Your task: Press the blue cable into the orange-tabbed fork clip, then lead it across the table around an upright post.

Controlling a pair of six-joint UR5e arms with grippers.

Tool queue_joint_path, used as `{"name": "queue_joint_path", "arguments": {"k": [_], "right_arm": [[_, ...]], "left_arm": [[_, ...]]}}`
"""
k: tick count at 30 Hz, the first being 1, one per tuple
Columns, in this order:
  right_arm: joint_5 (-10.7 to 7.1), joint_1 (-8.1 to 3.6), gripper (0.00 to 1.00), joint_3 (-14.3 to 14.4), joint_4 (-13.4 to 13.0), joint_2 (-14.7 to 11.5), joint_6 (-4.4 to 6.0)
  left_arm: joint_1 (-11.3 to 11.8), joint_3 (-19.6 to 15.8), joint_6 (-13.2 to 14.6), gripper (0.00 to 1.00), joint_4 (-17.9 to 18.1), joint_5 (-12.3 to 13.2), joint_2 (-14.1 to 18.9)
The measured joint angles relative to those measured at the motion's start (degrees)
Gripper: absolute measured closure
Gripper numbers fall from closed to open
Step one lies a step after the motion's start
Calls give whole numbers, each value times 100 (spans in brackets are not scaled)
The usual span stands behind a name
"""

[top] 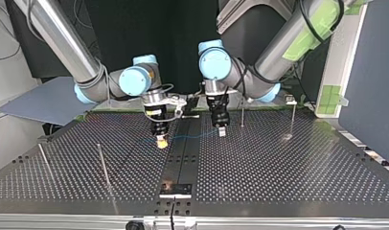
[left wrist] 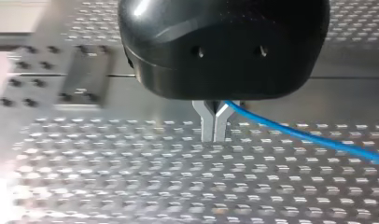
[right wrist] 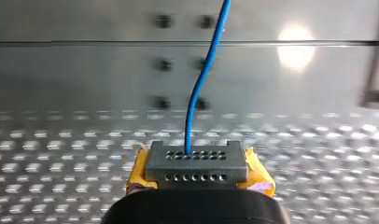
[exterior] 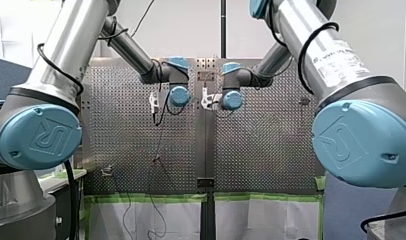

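Observation:
A thin blue cable (top: pixel 192 136) runs low over the perforated table (top: pixel 279 167) between my two grippers. In the top view my left gripper (top: pixel 222 131) hangs right of the centre seam, fingers pointing down. Its metal fingers (left wrist: pixel 207 125) are pressed together, and the cable (left wrist: pixel 299 135) leaves from between them to one side. My right gripper (top: pixel 161 142) hangs left of the seam. Its yellow pads (right wrist: pixel 257 175) hold a grey perforated block between them, and out of the block comes the cable (right wrist: pixel 199 88), which leads straight ahead across the seam. In the front view both grippers (exterior: pixel 153 102) (exterior: pixel 206 98) sit close together.
Thin upright posts stand on the table: one (top: pixel 242 115) just behind my left gripper, one (top: pixel 292 117) further right with a small fitting on top, two (top: pixel 104 165) (top: pixel 45 162) at the near left. A black plate (top: pixel 176 189) lies on the seam near the front edge.

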Motion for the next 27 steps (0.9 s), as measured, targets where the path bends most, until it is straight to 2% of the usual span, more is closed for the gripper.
{"name": "queue_joint_path", "arguments": {"k": [4, 16, 21, 27], "right_arm": [[-9, 1, 100, -45, 9, -180, 10], [-11, -21, 100, -287, 179, -777, 60], [11, -96, 100, -312, 235, -1043, 171], [182, -233, 100, -316, 379, -1380, 212]], "left_arm": [[7, 139, -20, 100, -76, 5, 99], [91, 473, -143, 100, -309, 24, 119], [121, 636, -148, 100, -388, 120, 119], [123, 939, -148, 100, -606, 189, 117]]}}
